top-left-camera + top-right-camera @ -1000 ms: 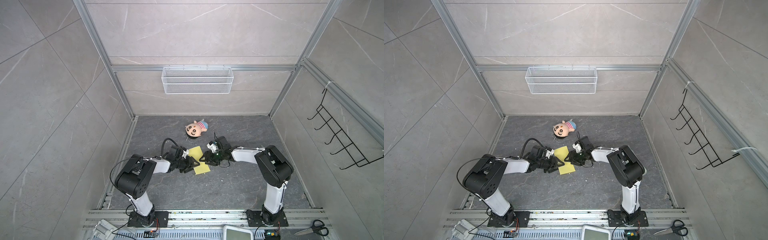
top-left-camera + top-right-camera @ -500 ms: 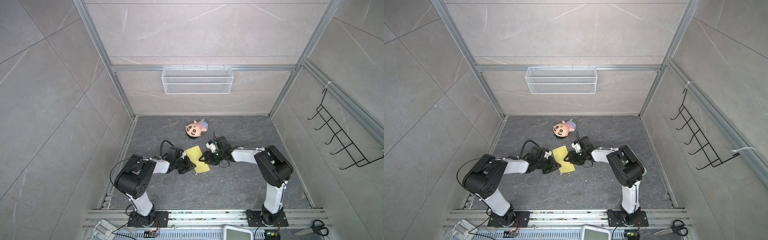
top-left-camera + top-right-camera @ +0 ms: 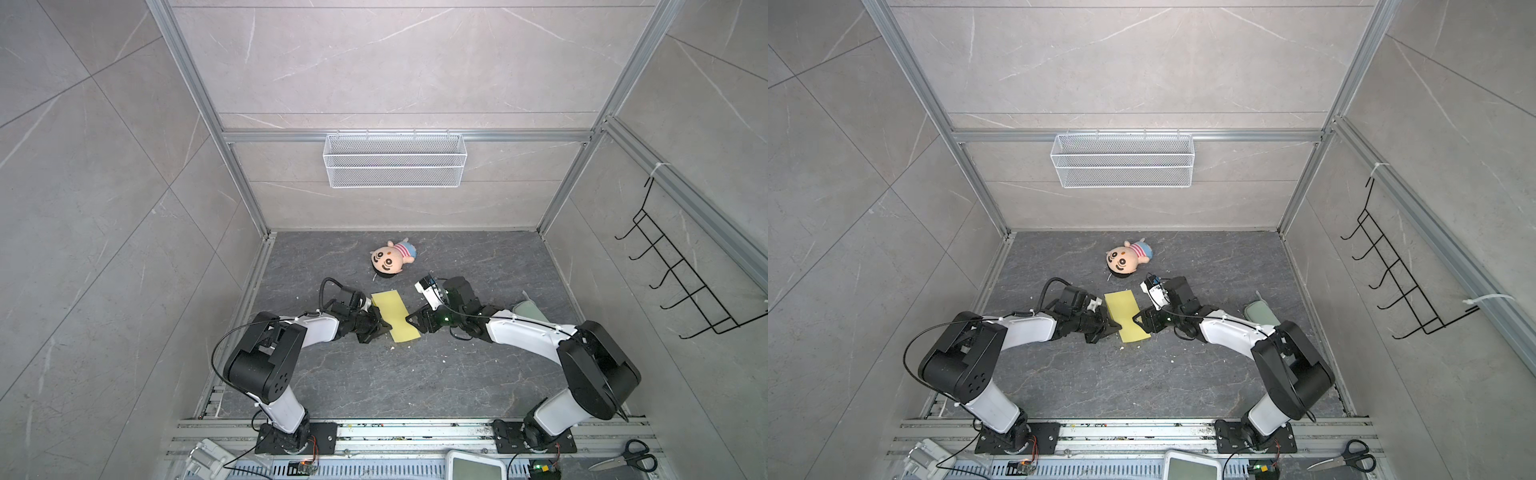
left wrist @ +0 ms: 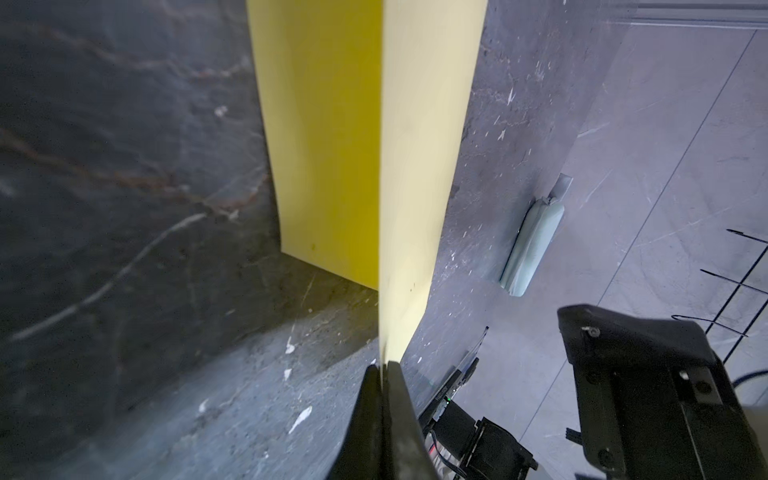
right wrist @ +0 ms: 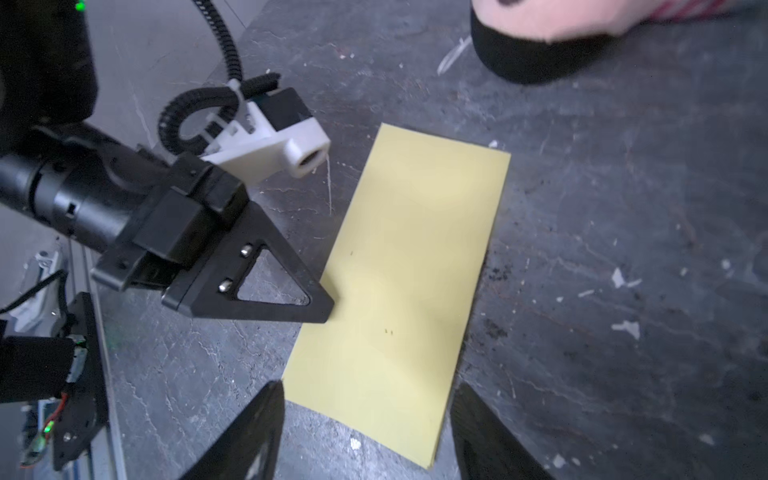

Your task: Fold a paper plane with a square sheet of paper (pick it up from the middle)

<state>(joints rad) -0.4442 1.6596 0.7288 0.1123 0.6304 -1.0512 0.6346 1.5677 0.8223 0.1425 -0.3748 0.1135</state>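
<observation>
The square sheet of paper [image 3: 395, 316] [image 3: 1127, 316] lies on the dark floor, folded in half into a narrow pale-yellow rectangle. My left gripper [image 3: 384, 326] [image 3: 1113, 326] [image 4: 384, 365] is shut on its left long edge. In the left wrist view the upper layer [image 4: 419, 166] rises a little off the lower one. In the right wrist view the sheet [image 5: 411, 270] runs away from my right gripper [image 5: 365, 390] [image 3: 413, 323], which stands open. Its fingers straddle the sheet's near end without gripping it. A paper plane is out of view.
A plush doll [image 3: 388, 259] [image 5: 540, 33] lies just behind the sheet. A pale green pad [image 3: 530, 311] [image 4: 532, 249] sits on the floor beside the right arm. White scraps dot the floor. A wire basket [image 3: 395, 160] hangs on the back wall and a hook rack [image 3: 681, 282] on the right wall.
My left gripper has closed onto the sheet's left edge. The sheet is still a narrow rectangle. The right gripper has opened slightly.
</observation>
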